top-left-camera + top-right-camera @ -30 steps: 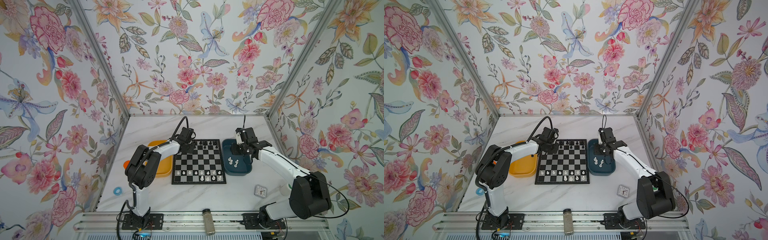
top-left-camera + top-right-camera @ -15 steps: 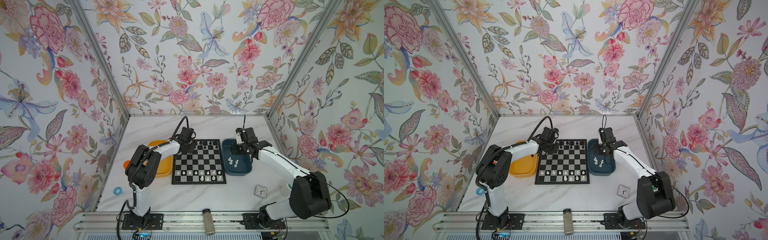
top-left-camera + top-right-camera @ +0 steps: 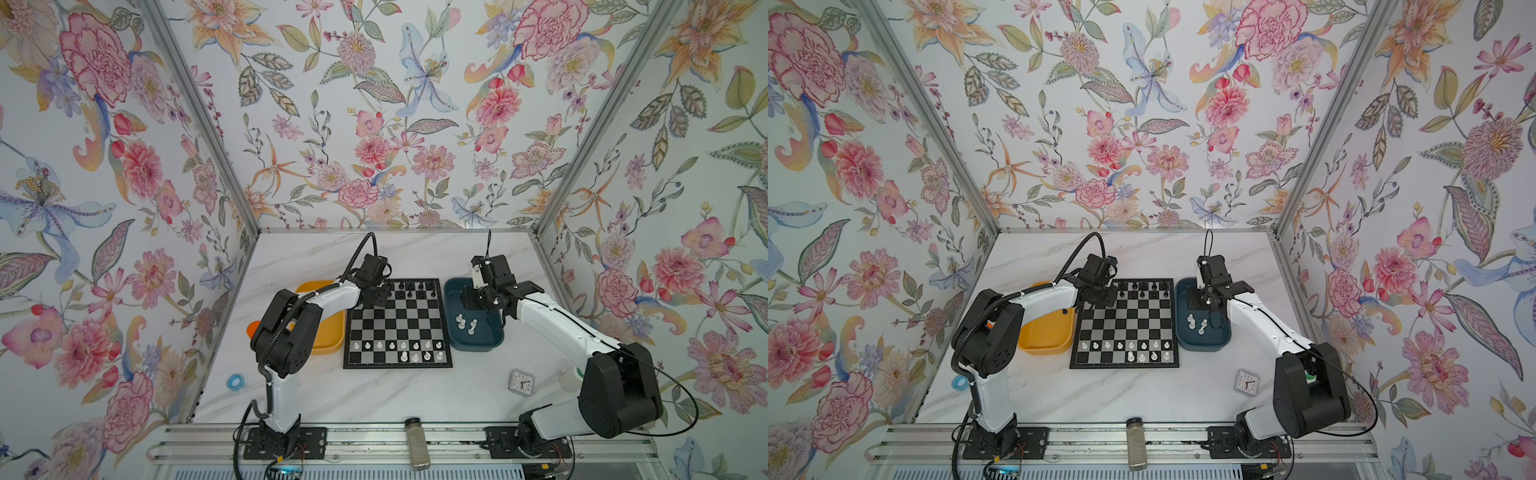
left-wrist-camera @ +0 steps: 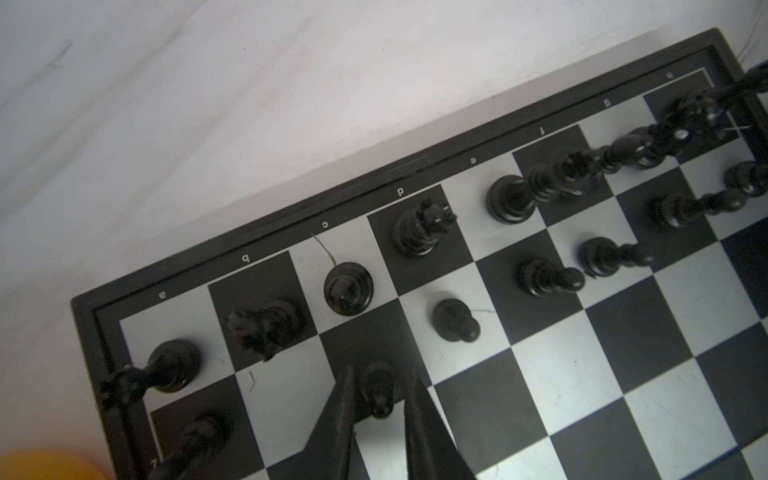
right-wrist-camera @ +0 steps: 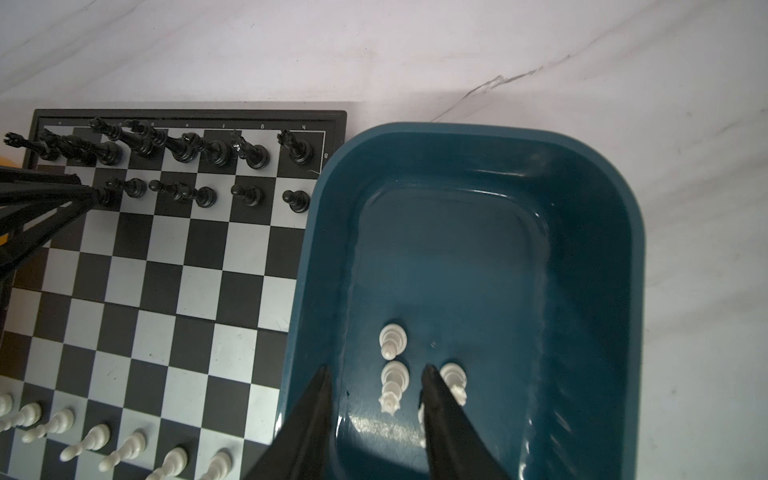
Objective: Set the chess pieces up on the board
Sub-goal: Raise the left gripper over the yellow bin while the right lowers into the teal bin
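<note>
Nearest, a jar (image 3: 417, 444) lay on the rail. Past it a small clock (image 3: 521, 382) and a blue ring (image 3: 235, 381) sat on the marble table (image 3: 374, 399).

The board (image 3: 397, 322) lay flat mid-table. The yellow tray (image 3: 332, 336) was just beside it on the left and the dark blue tray (image 3: 478, 347) just beside it on the right. The white pieces (image 3: 379, 345) stood on the board's two near rows.

A few loose white pieces (image 5: 392, 340) stood upright in the dark blue tray, towards its board-side wall. Over that tray hung the right gripper (image 5: 376, 369), jaws moderately wide, nothing held. One loose piece showed between the jaws in the wrist view, no contact visible.

At the far end of the board, the black pieces (image 3: 410, 286) stood on the two far rows. The left gripper (image 4: 380, 371) was down at the board's far left corner, jaws narrow. It straddled a black pawn (image 4: 377, 388) that stood on a dark square in the pawn row. A thin gap showed on either side, so the pawn wasn't clamped.
</note>
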`<state>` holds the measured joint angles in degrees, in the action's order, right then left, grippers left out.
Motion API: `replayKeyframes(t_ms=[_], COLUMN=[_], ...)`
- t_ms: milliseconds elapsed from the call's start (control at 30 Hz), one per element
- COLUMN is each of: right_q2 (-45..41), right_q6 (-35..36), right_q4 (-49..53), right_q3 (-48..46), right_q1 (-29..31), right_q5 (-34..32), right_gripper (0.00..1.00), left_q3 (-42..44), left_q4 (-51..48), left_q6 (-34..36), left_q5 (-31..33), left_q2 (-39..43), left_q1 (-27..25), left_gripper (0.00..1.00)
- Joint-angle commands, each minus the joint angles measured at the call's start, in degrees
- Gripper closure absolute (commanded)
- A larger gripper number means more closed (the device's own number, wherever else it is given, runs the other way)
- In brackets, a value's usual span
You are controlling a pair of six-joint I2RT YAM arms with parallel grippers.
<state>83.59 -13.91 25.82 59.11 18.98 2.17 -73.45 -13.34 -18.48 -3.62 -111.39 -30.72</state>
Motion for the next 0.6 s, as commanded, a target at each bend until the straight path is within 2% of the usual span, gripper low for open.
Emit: replayKeyframes(t_ms=[0,567], right_q2=[0.1,-0.37], right_q6=[-0.55,-0.19], right_q4=[-0.25,0.66], right_q3=[-0.86,-0.58], right_q1=[-0.44,-0.44], right_q5=[0.2,-0.48], right_gripper=[0.62,0.62], left_q3=[-1.13,-1.0], left_q4=[-1.22,-2.99], left_q6=[0.29,1.16], left_q5=[1.34,1.85], left_q2=[0.09,4.63], left_q1=[-0.48,-0.48], left_gripper=[0.75,0.73])
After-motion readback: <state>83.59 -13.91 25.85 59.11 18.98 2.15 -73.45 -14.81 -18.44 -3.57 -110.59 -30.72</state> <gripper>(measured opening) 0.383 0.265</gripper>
